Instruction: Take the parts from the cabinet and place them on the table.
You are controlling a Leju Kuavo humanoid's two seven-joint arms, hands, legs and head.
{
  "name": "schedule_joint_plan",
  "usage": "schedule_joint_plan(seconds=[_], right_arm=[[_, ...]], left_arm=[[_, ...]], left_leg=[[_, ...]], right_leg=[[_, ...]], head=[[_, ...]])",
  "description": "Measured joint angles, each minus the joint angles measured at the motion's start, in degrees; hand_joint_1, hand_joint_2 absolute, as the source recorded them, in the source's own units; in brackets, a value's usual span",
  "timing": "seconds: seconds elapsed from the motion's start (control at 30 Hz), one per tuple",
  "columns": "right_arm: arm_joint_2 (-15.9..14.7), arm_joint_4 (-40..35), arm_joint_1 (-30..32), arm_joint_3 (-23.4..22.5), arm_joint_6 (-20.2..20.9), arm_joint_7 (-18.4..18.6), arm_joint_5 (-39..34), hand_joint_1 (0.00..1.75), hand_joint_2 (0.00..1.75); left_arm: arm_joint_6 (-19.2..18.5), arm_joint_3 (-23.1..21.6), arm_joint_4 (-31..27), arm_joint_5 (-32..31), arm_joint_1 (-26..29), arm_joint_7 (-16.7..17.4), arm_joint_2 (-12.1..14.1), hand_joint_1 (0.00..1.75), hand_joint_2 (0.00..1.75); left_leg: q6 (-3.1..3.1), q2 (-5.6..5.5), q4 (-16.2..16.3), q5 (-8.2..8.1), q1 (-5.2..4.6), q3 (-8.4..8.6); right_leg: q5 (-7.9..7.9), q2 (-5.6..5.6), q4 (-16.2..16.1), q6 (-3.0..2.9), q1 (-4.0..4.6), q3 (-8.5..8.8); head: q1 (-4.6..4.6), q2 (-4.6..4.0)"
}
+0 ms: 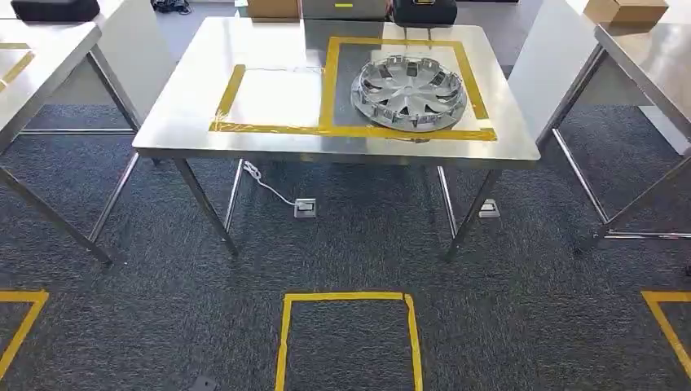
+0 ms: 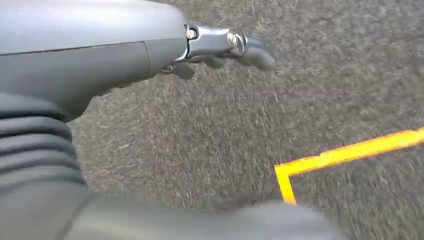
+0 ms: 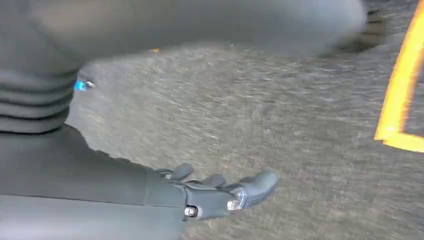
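**Hubcap on the table, both hands hanging free above the carpet**

In the head view, at about 10 o'clock, a steel side table (image 1: 33, 77) is cut off by the left edge, with a dark case (image 1: 53, 8) at its far corner, clipped by the top of the frame. The main steel table (image 1: 244, 142) fills the upper middle. On it, yellow tape (image 1: 330, 81) marks two adjoining boxes; glare washes out the left box, so its far side is hard to trace. The silver hubcap (image 1: 409, 92) lies flat in the right box, at roughly 1 o'clock from the picture's centre, its right rim reaching the tape on that side. Beyond the table, cardboard boxes (image 1: 273, 8) and a dark bag (image 1: 424, 10) are cropped by the top edge. Under the table a white cable (image 1: 265, 186) runs to a floor socket (image 1: 305, 208). A taped square (image 1: 349, 338) on the carpet (image 1: 530, 326) sits at 6 o'clock, its near side cut off. At 3 o'clock another steel table (image 1: 644, 57) runs out of frame.

The wrist views are motion-blurred. The left hand (image 2: 220, 47) hangs over the carpet, fingers loosely spread and holding nothing. The right hand (image 3: 220, 192) is likewise unclenched and empty, the fingertips soft with blur.
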Motion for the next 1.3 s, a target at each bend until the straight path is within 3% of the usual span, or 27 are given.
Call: schedule_joint_plan(seconds=[0.03, 0.07, 0.1, 0.17, 0.2, 0.23, 0.27, 0.33, 0.37, 0.4, 0.47, 0.53, 0.57, 0.6, 0.67, 0.7, 0.73, 0.77, 0.83, 0.87, 0.9, 0.93, 0.97, 1.0, 1.13, 1.3], right_arm=[[0.2, 0.0, 0.5, -0.2, 0.2, -0.2, -0.3, 0.00, 1.75], [0.3, -0.2, 0.7, -0.4, 0.5, -0.3, -0.7, 0.00, 1.75], [0.3, -0.3, 1.0, -0.8, 0.7, -0.6, -1.0, 0.00, 1.75], [0.6, -1.3, 1.4, -1.3, 1.1, -0.8, -1.7, 0.00, 1.75], [0.7, -1.9, 1.4, -1.5, 1.3, -1.0, -2.0, 0.00, 1.75], [0.8, -2.6, 1.4, -1.7, 1.5, -1.1, -2.3, 0.00, 1.75], [0.9, -3.5, 1.3, -2.0, 1.7, -1.3, -2.6, 0.00, 1.75], [1.1, -5.3, 1.0, -2.6, 1.9, -1.7, -3.2, 0.00, 1.75], [1.2, -6.3, 0.7, -2.8, 2.2, -1.7, -3.5, 0.00, 1.75], [1.2, -7.0, 0.6, -3.1, 2.3, -1.7, -3.8, 0.00, 1.75], [1.3, -8.1, 0.6, -3.9, 2.8, -2.0, -4.4, 0.00, 1.75], [1.4, -8.8, 1.2, -4.5, 3.1, -2.4, -5.2, 0.00, 1.75], [1.4, -8.9, 1.8, -5.0, 3.4, -2.7, -5.5, 0.00, 1.75], [1.5, -9.0, 2.6, -5.4, 3.6, -2.7, -5.9, 0.00, 1.75], [1.5, -8.9, 4.3, -6.0, 4.0, -2.8, -6.5, 0.00, 1.75], [1.5, -8.6, 5.4, -6.2, 4.2, -2.8, -6.7, 0.00, 0.00], [1.6, -8.1, 6.5, -6.6, 4.3, -2.8, -7.0, 0.00, 0.00], [1.7, -7.4, 7.7, -6.9, 4.5, -2.9, -7.3, 0.00, 0.00], [1.7, -6.1, 9.8, -7.4, 4.8, -3.1, -7.6, 0.00, 0.00], [1.7, -5.7, 10.6, -7.7, 4.8, -3.4, -7.8, 0.00, 0.00], [1.9, -5.3, 11.3, -8.0, 5.0, -3.5, -8.0, 0.00, 0.00], [1.9, -5.2, 11.9, -8.4, 5.0, -3.8, -8.3, 0.00, 0.00], [2.0, -5.2, 12.4, -8.6, 5.3, -3.8, -8.6, 0.00, 0.00], [2.0, -5.3, 12.6, -8.9, 5.5, -3.8, -8.9, 0.00, 0.00], [2.3, -7.5, 11.8, -9.9, 6.0, -4.5, -9.9, 0.00, 0.00], [2.4, -9.2, 10.7, -10.7, 6.6, -4.7, -10.6, 0.00, 0.00]], left_arm=[[-0.2, -0.7, -0.3, 1.4, 0.4, 0.4, 0.2, 0.00, 1.75], [-0.7, -1.7, -0.4, 3.1, 0.9, 0.8, 0.2, 0.00, 1.75], [-1.0, -2.5, -0.5, 4.5, 1.4, 1.3, 0.2, 0.00, 1.75], [-1.7, -4.3, -0.6, 7.7, 2.7, 2.1, 0.5, 0.00, 1.75], [-2.0, -5.3, -0.5, 9.3, 3.6, 2.6, 0.5, 0.00, 1.75], [-2.4, -6.3, -0.5, 10.9, 4.5, 2.9, 0.6, 0.00, 1.75], [-2.7, -7.1, -0.4, 12.1, 5.4, 3.3, 0.7, 0.00, 1.75], [-3.4, -8.9, -0.1, 14.8, 7.1, 4.0, 0.8, 0.00, 1.75], [-3.7, -9.8, -0.1, 16.2, 7.7, 4.4, 0.8, 0.00, 1.75], [-4.0, -10.8, 0.0, 17.5, 8.3, 4.7, 0.9, 0.00, 1.75], [-4.7, -13.0, 0.1, 20.6, 9.4, 5.6, 1.1, 0.00, 1.75], [-5.4, -15.3, -0.3, 23.8, 10.3, 6.4, 1.1, 0.00, 1.75], [-5.7, -16.3, -0.7, 25.5, 10.4, 6.8, 1.2, 0.00, 1.75], [-6.1, -17.4, -1.3, 27.0, 10.4, 7.1, 1.3, 0.00, 1.75], [-6.7, -19.3, -3.2, 29.9, 10.2, 7.8, 1.4, 0.00, 1.75], [-7.0, -20.1, -4.2, 31.1, 9.9, 8.1, 1.4, 0.00, 1.75], [-7.3, -21.0, -5.4, 32.3, 9.5, 8.4, 1.5, 0.00, 1.75], [-7.5, -21.8, -6.6, 33.3, 9.0, 8.7, 1.5, 0.00, 1.75], [-8.0, -23.2, -9.1, 35.1, 7.9, 9.1, 1.5, 0.00, 1.75], [-8.2, -23.9, -10.2, 36.0, 7.4, 9.3, 1.5, 0.00, 1.75], [-8.5, -24.8, -11.5, 37.2, 7.1, 9.7, 1.9, 0.00, 1.75], [-8.7, -25.6, -12.3, 38.3, 7.0, 9.9, 1.9, 0.00, 1.75], [-9.0, -26.5, -12.8, 39.8, 7.0, 10.4, 2.0, 0.00, 1.75], [-9.3, -27.3, -12.9, 41.1, 7.2, 10.7, 2.0, 0.00, 0.00], [-10.4, -30.2, -12.5, 45.8, 10.1, 12.1, 2.0, 0.00, 0.00], [-11.2, -32.2, -12.0, 49.0, 12.2, 12.9, 2.1, 0.00, 0.00]], left_leg=[[-0.26, -0.03, 0.3, 0.06, -0.28, -0.15], [-0.61, -0.36, 1.5, -1.50, -0.19, -0.77], [-0.89, -0.53, 4.3, -4.33, -0.01, -1.82], [-1.65, -0.58, 13.1, -9.76, 0.27, -4.75], [-1.99, -0.57, 16.9, -10.99, 0.37, -5.81], [-2.24, -0.56, 17.5, -10.59, 0.50, -5.43], [-2.42, -0.56, 15.4, -9.26, 0.63, -3.70], [-2.78, -0.53, 5.4, -5.51, 0.94, 2.88], [-2.87, -0.56, 0.0, -5.64, 1.20, 5.94], [-1.85, -1.05, 0.5, -5.19, 0.73, 6.14], [-0.85, -1.15, 0.2, -5.76, 0.69, 5.58], [0.09, -1.02, 0.0, -5.34, 0.83, 5.25], [0.48, -0.83, -0.1, -5.09, 0.94, 5.04], [0.92, -0.84, -0.1, -4.92, 0.94, 4.73], [1.46, -0.82, 0.0, -4.54, 0.81, 4.05], [1.47, -0.77, 0.0, -4.38, 0.79, 3.69], [1.46, -0.74, 0.1, -4.27, 0.79, 3.47], [1.40, -0.74, 0.2, -4.19, 0.81, 3.30], [1.27, -0.76, 0.6, -4.14, 0.95, 3.10], [1.02, -0.77, 0.9, -4.19, 0.96, 3.02], [0.35, -0.80, 1.2, -4.47, 0.49, 2.84], [0.11, -0.77, 1.3, -4.57, 0.46, 2.89], [-0.13, -0.75, 1.1, -4.45, 0.40, 2.88], [-0.34, -0.72, 1.0, -4.29, 0.44, 2.94], [-0.84, -0.59, 0.6, -3.76, 0.69, 3.12], [-1.05, -0.88, 0.6, -3.50, 0.93, 3.06]], right_leg=[[0.99, -0.12, -0.9, -0.14, -0.82, 0.13], [1.42, -0.16, -1.0, -0.40, -0.93, -0.18], [1.77, -0.17, -1.0, -0.65, -1.04, -0.54], [2.34, -0.15, -0.9, -0.60, -1.07, -1.34], [2.63, -0.16, -0.8, -0.48, -1.13, -1.79], [2.83, -0.18, -0.7, -0.30, -1.24, -2.15], [2.95, -0.20, -0.5, -0.12, -1.38, -2.43], [3.03, -0.20, 0.2, 0.24, -1.77, -3.05], [2.92, -0.19, 0.9, 0.69, -1.75, -3.43], [2.88, -0.20, 1.1, 1.13, -1.68, -3.81], [3.00, -0.17, 1.4, 1.78, -1.57, -3.87], [3.08, -0.10, 1.5, 2.53, -1.56, -4.08], [2.14, 0.01, 2.6, 2.90, -1.82, -4.33], [-0.21, 0.03, 5.5, 3.17, -1.80, -5.62], [-5.30, 0.14, 14.6, 3.83, -1.98, -9.71], [-6.81, 0.20, 18.4, 4.10, -2.10, -11.24], [-6.73, 0.21, 19.5, 4.30, -2.28, -11.50], [-5.33, 0.20, 17.6, 4.49, -2.51, -10.22], [-0.84, 0.17, 7.6, 4.98, -3.04, -4.36], [0.66, 0.16, 2.2, 5.25, -3.36, -1.21], [-0.07, 0.31, 1.2, 5.33, -2.92, -0.93], [0.80, 0.43, 1.0, 4.11, -2.99, -0.99], [0.66, 0.49, 1.1, 4.13, -2.82, -1.02], [0.55, 0.50, 1.1, 3.88, -2.73, -1.05], [0.78, 0.60, 1.1, 3.55, -2.53, -1.39], [0.82, 0.31, 1.2, 3.29, -2.28, -1.51]], head=[[0.08, 0.00], [0.02, 0.00], [-0.33, 0.00], [-0.61, 0.00], [-0.70, 0.00], [-0.72, 0.00], [-0.74, 0.00], [-0.81, 0.00], [-1.03, 0.00], [-1.27, 0.00], [-1.12, 0.00], [-0.94, 0.00], [-0.90, 0.00], [-0.46, 0.00], [-0.18, 0.00], [-0.15, 0.00], [-0.13, 0.00], [-0.11, 0.00], [-0.07, 0.00], [0.00, 0.00], [0.22, 0.00], [0.02, 0.00], [-0.24, 0.00], [-0.33, 0.00], [-0.42, 0.00], [-0.39, 0.00]])
